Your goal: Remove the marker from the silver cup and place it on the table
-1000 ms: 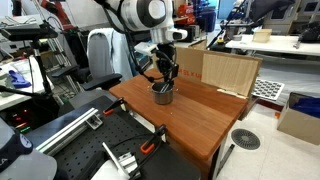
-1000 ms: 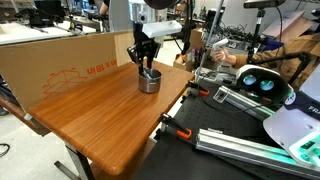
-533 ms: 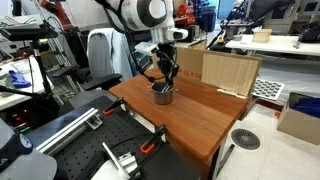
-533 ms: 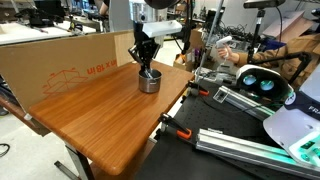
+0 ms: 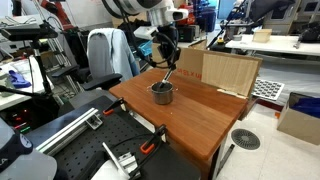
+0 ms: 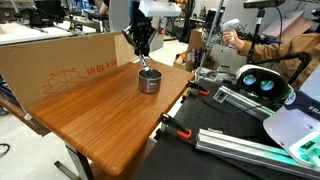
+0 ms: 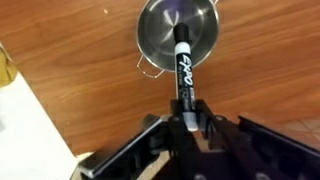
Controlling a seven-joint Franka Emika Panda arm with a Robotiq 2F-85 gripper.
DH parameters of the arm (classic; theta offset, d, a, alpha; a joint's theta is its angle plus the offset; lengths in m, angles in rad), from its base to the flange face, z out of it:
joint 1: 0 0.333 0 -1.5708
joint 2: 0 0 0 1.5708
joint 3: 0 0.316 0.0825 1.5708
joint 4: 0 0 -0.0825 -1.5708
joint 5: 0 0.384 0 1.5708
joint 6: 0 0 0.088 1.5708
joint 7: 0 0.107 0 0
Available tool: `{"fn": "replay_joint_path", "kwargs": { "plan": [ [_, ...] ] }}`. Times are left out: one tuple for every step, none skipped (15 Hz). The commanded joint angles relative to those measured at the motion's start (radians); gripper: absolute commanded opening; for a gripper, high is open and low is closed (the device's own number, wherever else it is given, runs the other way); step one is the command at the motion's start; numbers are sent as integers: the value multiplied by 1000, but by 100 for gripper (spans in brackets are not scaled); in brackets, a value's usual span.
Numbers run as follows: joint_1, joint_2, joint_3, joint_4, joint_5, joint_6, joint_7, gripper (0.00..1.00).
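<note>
Gripping marker (image 7: 184,75) by one end, tool (image 7: 188,124) clamped narrow; far tip seemingly over silver cup (image 7: 155,45).

Shiny metal silver cup (image 7: 155,40), smooth wooden table (image 7: 262,62).

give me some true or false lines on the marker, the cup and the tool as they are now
1. The tool is shut on the marker. True.
2. The cup lies tipped on its side. False: it stands upright on the table.
3. The marker lies flat on the table. False: it hangs from the tool, over the cup.
4. A cardboard panel stands along one edge of the table. True.
</note>
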Motion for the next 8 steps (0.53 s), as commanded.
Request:
{"fn": "replay_joint_path", "kwargs": {
  "plan": [
    [-14,-102,0,-18,-14,-23,12,5],
    [-26,-123,1,-18,-9,-34,2,5],
    [-44,-145,-1,-23,7,-49,-15,5],
    [-61,-160,-4,-26,12,-66,-26,5],
    [-82,-171,-10,-36,20,-76,-46,5],
    [-102,-175,-16,-42,29,-86,-65,5],
    [-122,-172,-24,-48,35,-89,-84,5],
    [-143,-163,-34,-55,47,-89,-109,5]
  ]
}}
